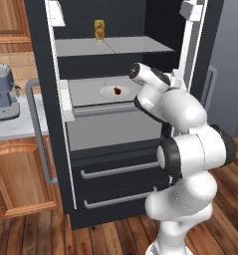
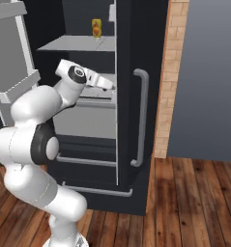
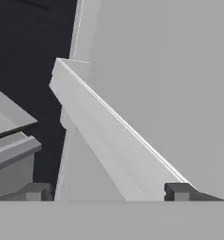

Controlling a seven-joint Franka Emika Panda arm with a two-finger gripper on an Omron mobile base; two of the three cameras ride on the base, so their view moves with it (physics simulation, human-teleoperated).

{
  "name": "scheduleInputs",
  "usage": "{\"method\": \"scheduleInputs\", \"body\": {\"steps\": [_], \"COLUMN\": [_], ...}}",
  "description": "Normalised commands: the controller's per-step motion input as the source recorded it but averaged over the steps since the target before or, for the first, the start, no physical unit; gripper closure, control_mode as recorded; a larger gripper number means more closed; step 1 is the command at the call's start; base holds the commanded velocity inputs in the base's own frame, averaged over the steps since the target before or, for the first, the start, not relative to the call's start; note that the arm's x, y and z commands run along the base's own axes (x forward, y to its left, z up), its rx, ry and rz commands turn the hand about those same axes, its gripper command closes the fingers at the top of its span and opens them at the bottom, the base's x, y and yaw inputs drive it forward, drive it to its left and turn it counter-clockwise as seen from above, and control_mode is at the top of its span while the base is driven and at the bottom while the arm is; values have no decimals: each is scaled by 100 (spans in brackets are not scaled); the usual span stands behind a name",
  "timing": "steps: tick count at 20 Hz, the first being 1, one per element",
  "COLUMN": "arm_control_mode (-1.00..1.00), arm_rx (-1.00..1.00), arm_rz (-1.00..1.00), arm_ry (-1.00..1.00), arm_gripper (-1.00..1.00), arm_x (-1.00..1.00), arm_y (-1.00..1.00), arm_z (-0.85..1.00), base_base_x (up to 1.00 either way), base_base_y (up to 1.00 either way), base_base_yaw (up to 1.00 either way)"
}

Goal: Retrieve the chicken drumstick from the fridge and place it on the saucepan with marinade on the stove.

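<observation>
Chicken drumstick (image 1: 118,90), a tiny reddish-brown lump, lies on a round white plate (image 1: 110,91) on the middle grey shelf (image 1: 90,89) of the fridge (image 1: 95,149), well back from the shelf's front edge. Tall and black, the fridge stands with both doors swung open, showing grey shelves above and two lower drawers with grey bar handles (image 1: 118,170). The left door (image 1: 43,99) carries a long grey handle and pale door bins on its inner face. The white arm rises in front of the open compartment, its wrist bent toward the right side of the middle shelf, beside the right door's inner bins (image 2: 20,84). Gripper (image 3: 111,191) holds nothing; its two dark fingertips (image 3: 179,191) stand wide apart, facing a pale grey door bin. A yellow-orange squeeze bottle (image 1: 99,31) stands upright on the upper shelf. Left of the fridge, a grey coffee machine (image 1: 2,92) sits on a pale bench (image 1: 16,124).
</observation>
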Motion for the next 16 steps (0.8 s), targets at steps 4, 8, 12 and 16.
{"method": "scheduleInputs", "body": {"steps": [4,8,12,16], "arm_control_mode": [-100,-100,-100,-100], "arm_rx": [0,0,0,3], "arm_rz": [0,0,0,0], "arm_ry": [0,0,-2,-11], "arm_gripper": [-100,-100,-100,-100], "arm_x": [-19,-53,-76,-48], "arm_y": [-100,-100,-100,20], "arm_z": [-4,-1,-6,0], "base_base_x": [0,0,0,0], "base_base_y": [0,0,0,0], "base_base_yaw": [0,0,0,0]}}
